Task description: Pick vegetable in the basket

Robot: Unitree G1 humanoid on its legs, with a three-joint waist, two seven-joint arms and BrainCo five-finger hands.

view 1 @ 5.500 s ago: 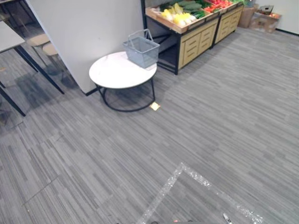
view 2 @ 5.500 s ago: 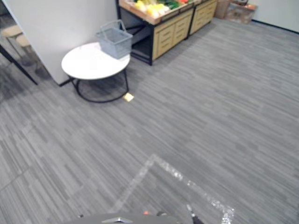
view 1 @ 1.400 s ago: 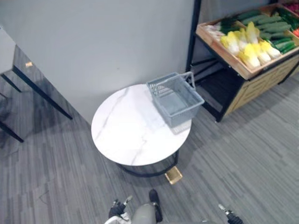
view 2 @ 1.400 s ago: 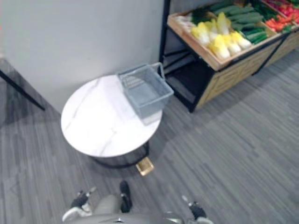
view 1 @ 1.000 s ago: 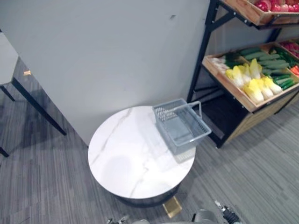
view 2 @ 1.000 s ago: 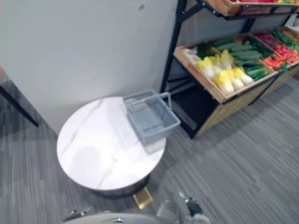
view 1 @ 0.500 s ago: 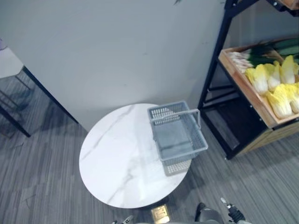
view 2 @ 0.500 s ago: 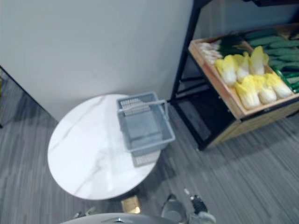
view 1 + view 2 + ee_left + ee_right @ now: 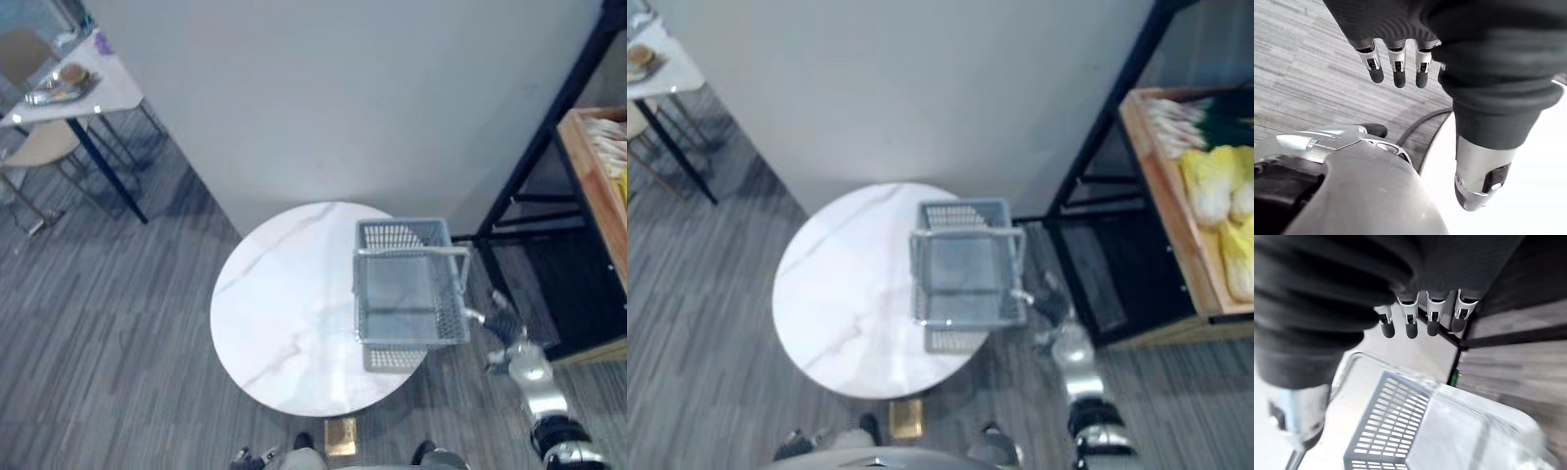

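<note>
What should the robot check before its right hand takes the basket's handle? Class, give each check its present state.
1. Basket upright on the round table: ok.
2. Handle raised and free: ok.
3. Right hand open beside the basket: ok.
4. Right hand touching the basket: cannot tell.
5. Left hand open, holding nothing: ok.
6. Vegetable in the basket: not ok, none inside; cabbages lie on the shelf.

You have the desk point(image 9: 284, 323) straight ahead, before the wall point(image 9: 343, 98). The basket point(image 9: 402, 235) sits on its right part, near the edge. Your right hand point(image 9: 516, 351) is just right of the basket. Farther right stands the shelf point(image 9: 1146, 166), with vegetables point(image 9: 1213, 191) on it.
</note>
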